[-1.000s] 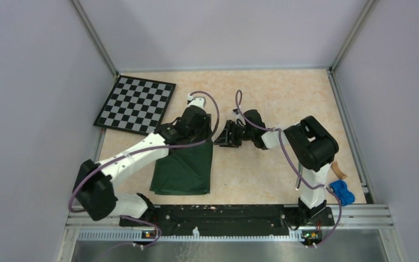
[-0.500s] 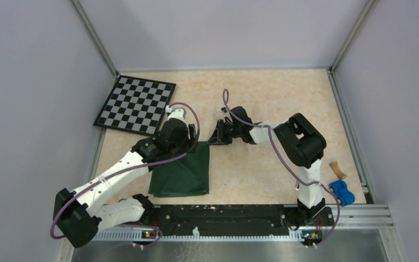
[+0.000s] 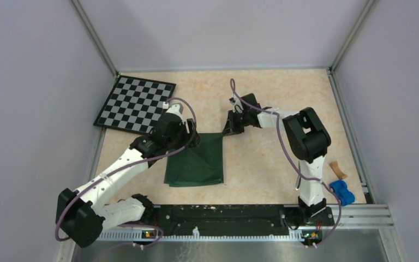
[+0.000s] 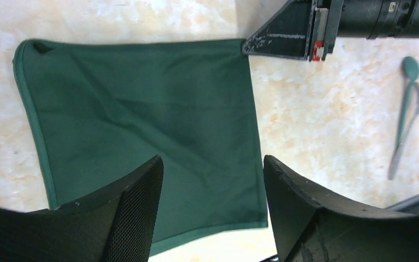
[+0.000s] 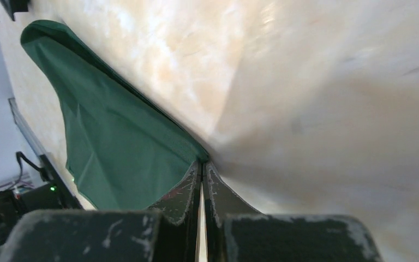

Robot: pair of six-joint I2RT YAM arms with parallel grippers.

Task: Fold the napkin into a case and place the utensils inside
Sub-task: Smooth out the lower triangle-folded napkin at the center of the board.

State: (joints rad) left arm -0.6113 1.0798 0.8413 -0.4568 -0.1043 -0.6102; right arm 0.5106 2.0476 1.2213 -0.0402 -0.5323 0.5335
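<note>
Since a second ago you have dragged the napkin to the right across the table, and your right gripper has closed while the left arm pulled back toward the left. Nearest you, by the right arm's base, sit a blue toy car and a small tan wooden piece, well apart from the cloth. The napkin lies flat in the middle of the table, dark green, with a few soft creases. Your left gripper hangs over its far left part with the jaws spread wide, holding nothing; its wrist view shows cloth between the two fingers. Your right gripper is pinched tight on the napkin's far right corner, the fingertips pressed together with the cloth edge caught between them at the table surface. The utensils lie together on the bare table to the right, by the right arm, apart from the napkin. Farthest back on the left is the checkered board.
</note>
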